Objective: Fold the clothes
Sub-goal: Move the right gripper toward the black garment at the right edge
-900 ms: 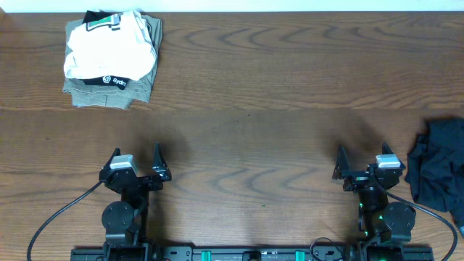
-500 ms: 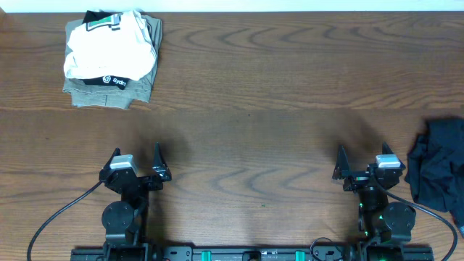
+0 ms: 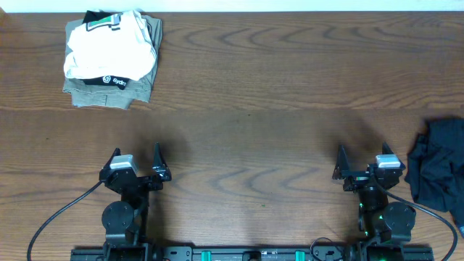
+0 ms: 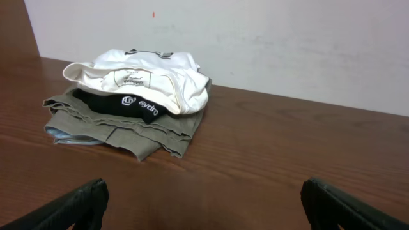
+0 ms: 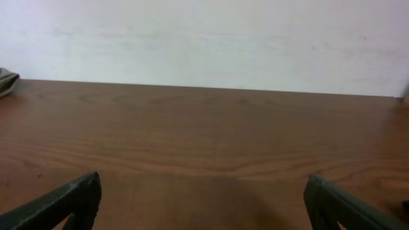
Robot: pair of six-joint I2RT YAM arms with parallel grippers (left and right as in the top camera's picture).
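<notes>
Both arms are held raised above the desk [image 3: 254, 87], well short of the folded stack [image 3: 110, 58]. The left claw [image 3: 136, 154] and right claw [image 3: 362, 151] are each standing spread wide and carrying nothing, probably readying for a first reach. The black pants [image 3: 438, 167] are lying crumpled far to the stack's right, nearer the arms, and are not yet folded. The desk is showing dark wood grain, and a plain pale wall [image 4: 287, 45] is rising just behind the stack.

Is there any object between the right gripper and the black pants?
Nothing visible stands between them. The black pants lie crumpled at the table's right edge, just beside the open right gripper, and only a strip of bare table separates them.
</notes>
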